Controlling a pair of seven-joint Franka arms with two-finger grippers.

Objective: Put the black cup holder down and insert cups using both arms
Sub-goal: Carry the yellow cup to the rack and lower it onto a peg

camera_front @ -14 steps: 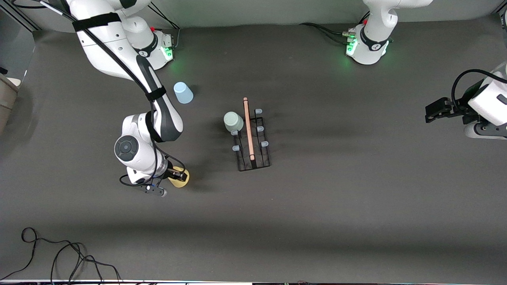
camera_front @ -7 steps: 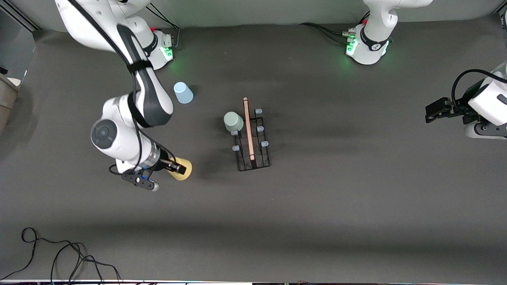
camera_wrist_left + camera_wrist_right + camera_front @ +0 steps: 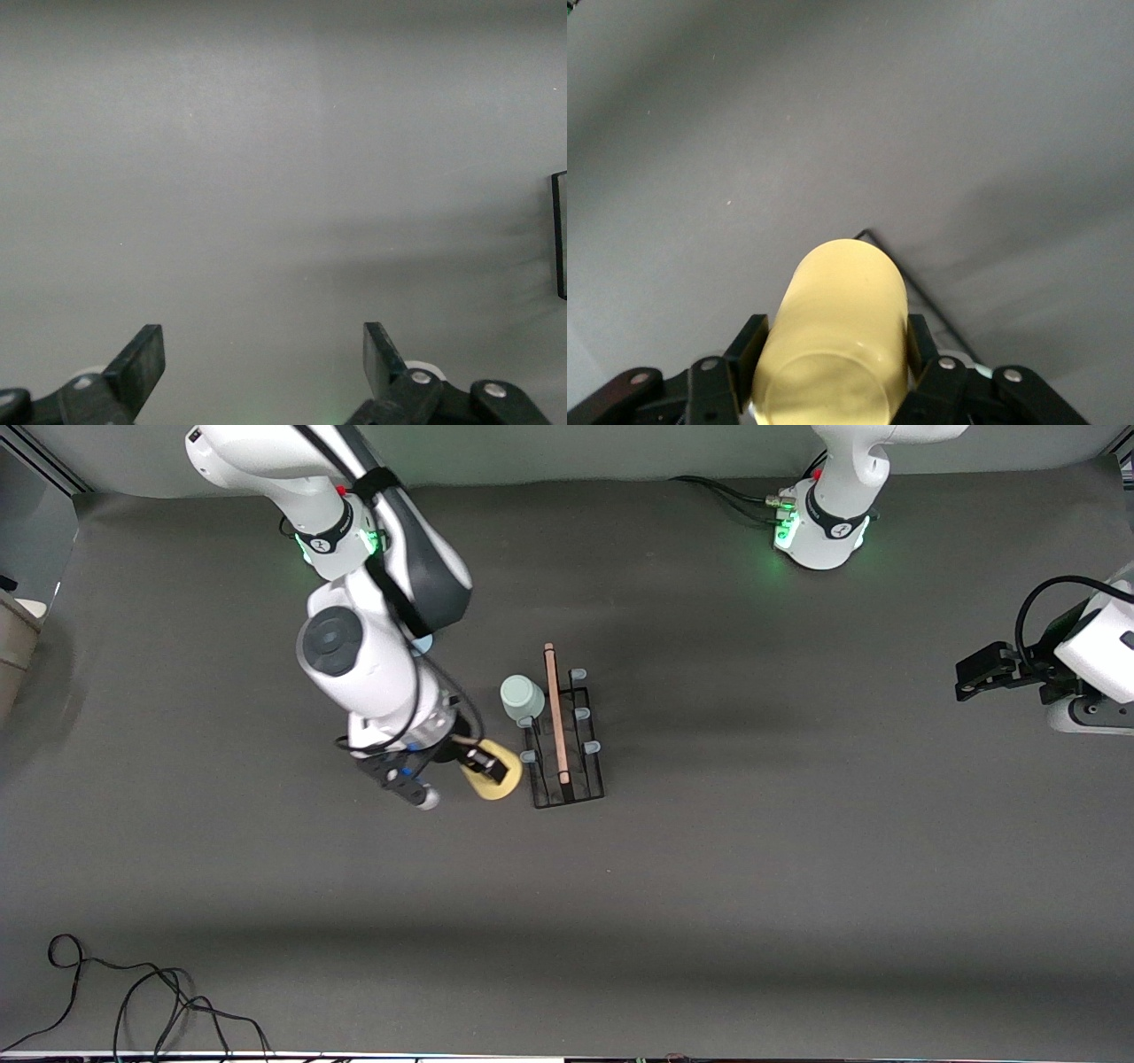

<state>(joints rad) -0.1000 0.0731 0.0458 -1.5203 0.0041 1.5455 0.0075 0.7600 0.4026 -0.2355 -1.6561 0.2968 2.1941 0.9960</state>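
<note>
Right pincer (image 3: 485, 766) carried yellow cup (image 3: 496, 781) beside rack (image 3: 567, 779).

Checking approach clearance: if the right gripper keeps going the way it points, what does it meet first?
Probably the black cup holder: the right gripper, shut on the yellow cup, points at its near end. Height is unclear; it may pass above.

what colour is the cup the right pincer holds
Yellow cup; clearest in the right wrist view.
</note>
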